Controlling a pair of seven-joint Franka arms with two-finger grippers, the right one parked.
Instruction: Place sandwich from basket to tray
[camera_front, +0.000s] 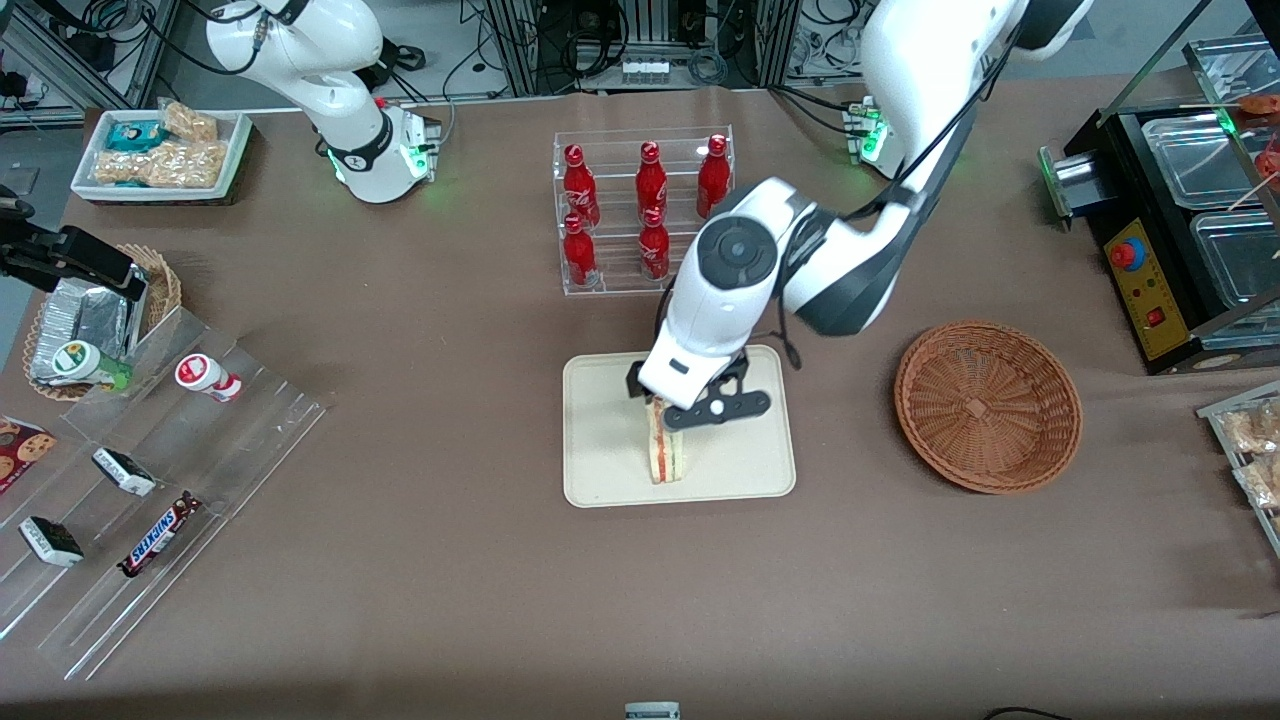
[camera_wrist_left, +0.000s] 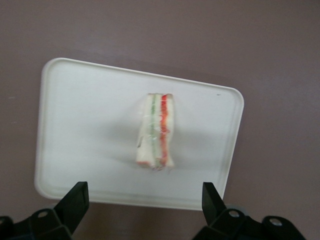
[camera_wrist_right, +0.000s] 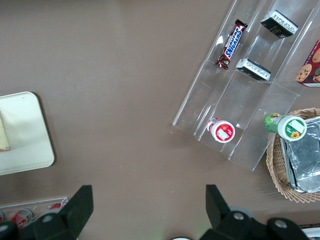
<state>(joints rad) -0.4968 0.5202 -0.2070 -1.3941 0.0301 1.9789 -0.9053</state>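
The sandwich (camera_front: 668, 455) lies on the cream tray (camera_front: 600, 440), near its middle, with its red and green filling layers facing up. My gripper (camera_front: 668, 408) hovers just above the end of the sandwich that is farther from the front camera. In the left wrist view the sandwich (camera_wrist_left: 156, 131) rests on the tray (camera_wrist_left: 85, 125), apart from the black fingers (camera_wrist_left: 75, 200). The gripper (camera_wrist_left: 145, 202) is open with nothing between its fingers. The round brown wicker basket (camera_front: 988, 405) stands beside the tray toward the working arm's end, with nothing in it.
A clear rack of red bottles (camera_front: 645, 210) stands farther from the front camera than the tray. A stepped acrylic display with snacks (camera_front: 150, 480), a small wicker basket with foil packets (camera_front: 90, 320) and a white snack tray (camera_front: 160, 150) lie toward the parked arm's end. A black appliance (camera_front: 1180, 220) sits at the working arm's end.
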